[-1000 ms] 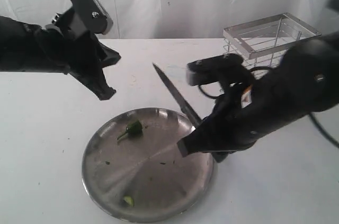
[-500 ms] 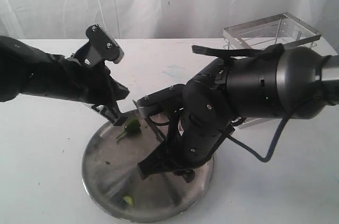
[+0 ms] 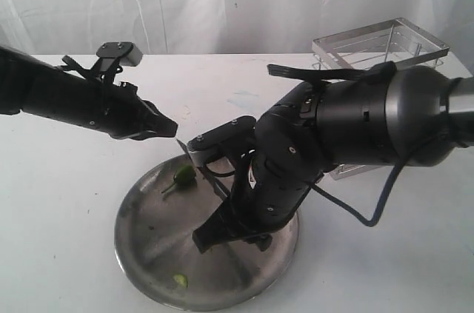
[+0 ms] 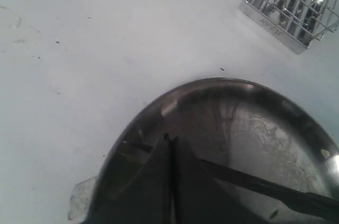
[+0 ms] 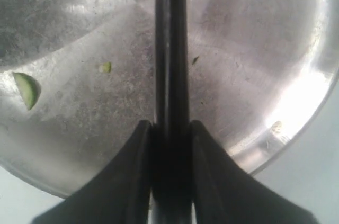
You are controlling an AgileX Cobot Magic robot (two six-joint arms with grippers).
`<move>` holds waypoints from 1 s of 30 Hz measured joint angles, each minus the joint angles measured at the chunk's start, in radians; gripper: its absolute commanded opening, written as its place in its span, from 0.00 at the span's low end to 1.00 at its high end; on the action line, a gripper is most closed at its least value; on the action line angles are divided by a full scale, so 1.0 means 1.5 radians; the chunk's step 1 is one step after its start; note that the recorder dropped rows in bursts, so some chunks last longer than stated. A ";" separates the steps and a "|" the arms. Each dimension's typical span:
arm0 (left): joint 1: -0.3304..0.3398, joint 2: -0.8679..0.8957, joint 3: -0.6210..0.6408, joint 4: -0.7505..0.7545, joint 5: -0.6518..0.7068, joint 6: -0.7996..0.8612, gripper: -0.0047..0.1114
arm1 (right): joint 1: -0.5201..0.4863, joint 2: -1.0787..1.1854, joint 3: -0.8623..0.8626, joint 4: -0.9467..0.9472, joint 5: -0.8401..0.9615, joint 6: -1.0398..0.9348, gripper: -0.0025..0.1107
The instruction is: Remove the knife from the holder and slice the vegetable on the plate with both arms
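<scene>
White tabletop [image 3: 59,217] bears a round silver metal plate [image 3: 148,246], chrome wire holder [image 3: 333,61] far right. Right gripper [image 5: 170,124] clamps a slim black knife [image 5: 170,33]; left gripper [image 4: 170,139] sits closed.

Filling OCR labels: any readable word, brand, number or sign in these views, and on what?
No text can be read in any view.
holder, flat rim: faint dark marking, too blurred to read.
plate, knife: no lettering seen.

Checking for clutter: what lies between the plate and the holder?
Only bare white table between plate and holder, shown in the left wrist view.
</scene>
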 measured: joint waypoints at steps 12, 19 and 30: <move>0.000 0.018 -0.005 -0.051 0.030 0.055 0.04 | 0.000 0.005 -0.010 0.000 0.013 -0.019 0.02; 0.000 0.018 -0.005 -0.057 0.030 0.061 0.04 | 0.000 0.053 -0.066 -0.001 0.050 -0.031 0.02; 0.000 0.042 -0.005 -0.067 0.030 0.078 0.04 | 0.000 0.070 -0.073 -0.014 0.055 -0.022 0.02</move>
